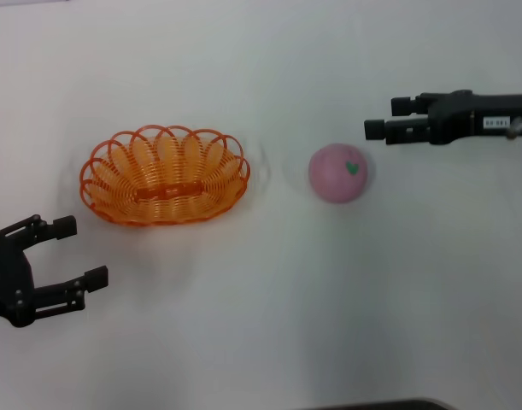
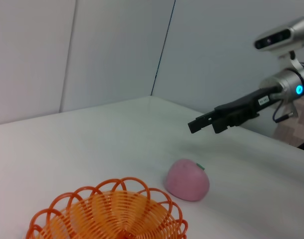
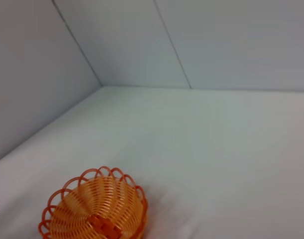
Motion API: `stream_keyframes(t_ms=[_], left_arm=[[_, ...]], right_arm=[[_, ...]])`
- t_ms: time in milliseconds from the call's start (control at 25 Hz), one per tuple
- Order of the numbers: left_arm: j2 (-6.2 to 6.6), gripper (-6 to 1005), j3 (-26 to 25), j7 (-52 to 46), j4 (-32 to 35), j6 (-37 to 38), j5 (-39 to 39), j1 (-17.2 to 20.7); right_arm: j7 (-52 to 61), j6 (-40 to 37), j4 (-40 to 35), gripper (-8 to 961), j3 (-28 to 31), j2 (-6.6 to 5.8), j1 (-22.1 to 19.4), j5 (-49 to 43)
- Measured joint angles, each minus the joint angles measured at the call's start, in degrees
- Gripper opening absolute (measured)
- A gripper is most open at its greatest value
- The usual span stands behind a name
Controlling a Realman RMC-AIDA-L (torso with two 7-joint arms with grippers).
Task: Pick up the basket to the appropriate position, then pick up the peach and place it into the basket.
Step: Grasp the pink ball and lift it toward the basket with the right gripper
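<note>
Nearest you on the left, the left pincer [image 1: 71, 252] hangs released, fingers spread, just short of the basket [image 1: 165, 175] and not touching it. The basket sits upright on the white bench [image 1: 269, 325], left of centre. To its right, a clear gap away, the peach [image 1: 338, 173] rests on the bench with its green leaf mark up. Farther back on the right, the right pincer [image 1: 384, 120] points toward the peach from just beyond it, released, its fingers wide apart, holding nothing.
</note>
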Motion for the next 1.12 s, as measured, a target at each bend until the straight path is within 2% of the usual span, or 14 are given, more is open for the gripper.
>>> stream_keyframes(t_ms=[160,320,560,1120], left_arm=[[-0.02,877,0.0,0.0,0.0,0.0,0.0,0.0],[-0.03,877,-0.1,0.1,0.0,0.1,0.0,0.0],[-0.11,877,-0.2,1.7,-0.8,0.1,-0.6,0.1],[-0.14,876,0.0,2.2,-1.5,-0.4,-0.7,0.1]], right_arm=[[9.0,-1.8,-4.3,934,0.1,-0.44,1.9,-4.8],[13.1,-3.6,-6.2,934,0.3,-0.74,4.4,-10.4],[13.9,-3.9,-6.7,935,0.0,-0.17,7.7,-17.5],[21.1,-2.9,-7.1,930,-3.1,0.78,12.0,-24.2]])
